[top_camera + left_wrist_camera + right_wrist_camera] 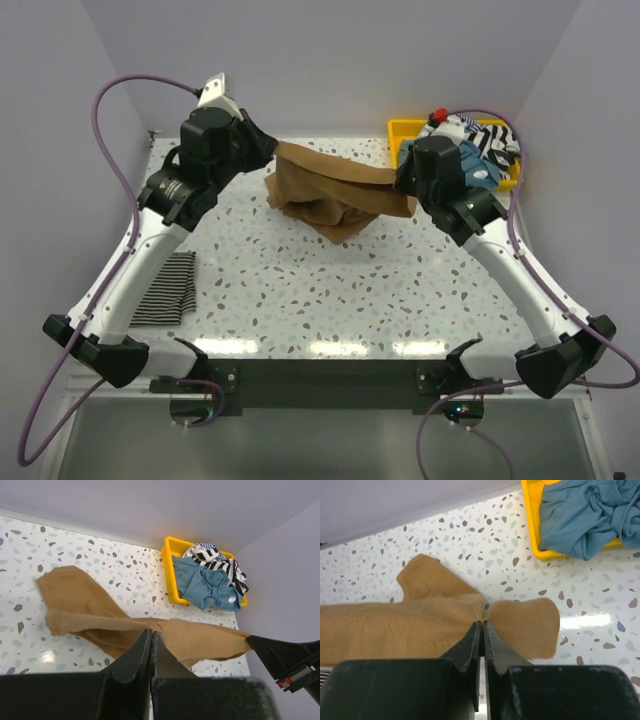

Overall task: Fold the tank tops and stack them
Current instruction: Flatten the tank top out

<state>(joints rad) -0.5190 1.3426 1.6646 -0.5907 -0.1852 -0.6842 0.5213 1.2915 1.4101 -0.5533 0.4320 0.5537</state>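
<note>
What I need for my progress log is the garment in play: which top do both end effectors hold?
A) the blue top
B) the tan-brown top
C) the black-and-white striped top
B: the left end effector and right end effector are each shut on the tan-brown top, stretched between them; the blue top lies in the yellow tray.

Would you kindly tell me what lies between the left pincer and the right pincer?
The tan tank top spans the gap, one end pinched in the left pincer, the other in the right pincer, its middle sagging; the top view shows this.
</note>
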